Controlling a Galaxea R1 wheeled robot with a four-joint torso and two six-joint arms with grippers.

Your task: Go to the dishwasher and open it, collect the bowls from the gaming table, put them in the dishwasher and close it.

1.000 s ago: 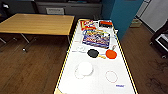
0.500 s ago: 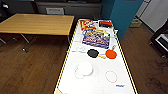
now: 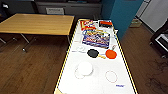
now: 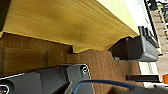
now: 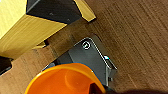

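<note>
The gaming table (image 3: 100, 82), long and white-topped with a yellow edge, stretches away in front of me in the head view. On it lie a black round piece (image 3: 92, 53) and an orange round piece (image 3: 111, 54), side by side with a tan stick between them; I cannot tell whether they are bowls. An orange bowl (image 5: 66, 80) shows large in the right wrist view, hanging over the wooden floor in my right gripper. The left wrist view looks along a wooden table's edge (image 4: 75, 27). The dishwasher is out of view.
Colourful game boxes (image 3: 96, 37) cover the gaming table's far half and a white disc (image 3: 85, 68) lies nearer. A wooden table (image 3: 37, 23) stands to the left, a teal wall (image 3: 122, 15) to the right, and dark furniture (image 3: 160, 37) at the far right. Wooden floor runs along both sides.
</note>
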